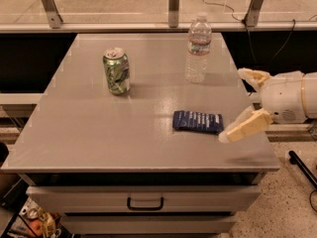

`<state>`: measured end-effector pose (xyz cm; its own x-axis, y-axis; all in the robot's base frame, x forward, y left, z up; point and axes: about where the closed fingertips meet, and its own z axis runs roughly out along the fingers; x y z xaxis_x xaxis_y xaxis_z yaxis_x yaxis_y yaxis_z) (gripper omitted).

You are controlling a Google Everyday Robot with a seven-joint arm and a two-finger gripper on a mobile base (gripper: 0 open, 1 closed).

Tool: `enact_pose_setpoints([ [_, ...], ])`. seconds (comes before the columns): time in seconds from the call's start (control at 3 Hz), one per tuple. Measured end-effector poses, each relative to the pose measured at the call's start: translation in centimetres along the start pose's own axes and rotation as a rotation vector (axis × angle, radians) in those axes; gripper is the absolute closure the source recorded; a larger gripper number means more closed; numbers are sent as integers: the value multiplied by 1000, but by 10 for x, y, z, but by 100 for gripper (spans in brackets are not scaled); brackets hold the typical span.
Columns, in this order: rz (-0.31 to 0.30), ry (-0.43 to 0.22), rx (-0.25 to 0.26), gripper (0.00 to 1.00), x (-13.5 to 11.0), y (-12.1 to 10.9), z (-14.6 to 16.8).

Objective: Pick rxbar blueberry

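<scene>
The rxbar blueberry (197, 121) is a flat dark navy bar with white text. It lies flat on the grey table (99, 133), right of centre and near the front. My gripper (232, 105) comes in from the right, just above the table's right edge. It is open, with one cream finger (245, 128) close to the bar's right end and the other finger (253, 76) farther back. It holds nothing and does not touch the bar.
A dented green soda can (117, 71) stands at the back left. A clear water bottle (198, 47) stands at the back right, behind the bar. A drawer with a handle (145, 202) sits under the tabletop. A railing runs behind the table.
</scene>
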<state>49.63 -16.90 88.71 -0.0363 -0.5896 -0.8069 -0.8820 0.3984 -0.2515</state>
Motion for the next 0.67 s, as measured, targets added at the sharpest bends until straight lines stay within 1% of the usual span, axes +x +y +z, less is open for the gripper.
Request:
enact_pose_setpoints([
  [0.33, 22, -36, -32, 0, 8, 1, 16],
  [0.67, 22, -37, -32, 0, 8, 1, 16],
])
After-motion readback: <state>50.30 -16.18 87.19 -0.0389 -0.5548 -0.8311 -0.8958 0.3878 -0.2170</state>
